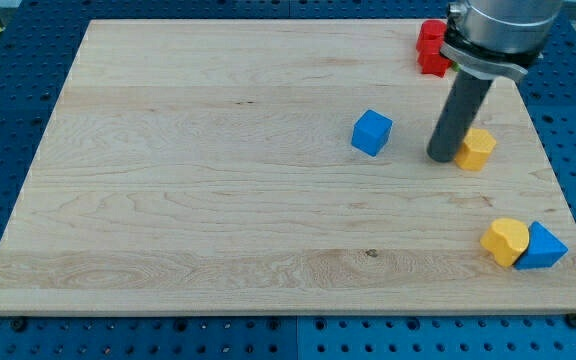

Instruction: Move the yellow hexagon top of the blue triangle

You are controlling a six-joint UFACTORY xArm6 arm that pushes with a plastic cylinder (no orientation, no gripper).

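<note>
The yellow hexagon (477, 149) lies at the view's right, above the middle. My tip (442, 156) rests on the board right against the hexagon's left side. The blue triangle (540, 248) lies near the view's bottom right corner of the board, well below the hexagon. A yellow heart-shaped block (505, 240) touches the triangle's left side.
A blue cube (371, 132) lies to the left of my tip. A red block (431, 47) sits at the board's top edge, partly hidden behind the arm (493, 30). The wooden board (218, 200) lies on a blue perforated table.
</note>
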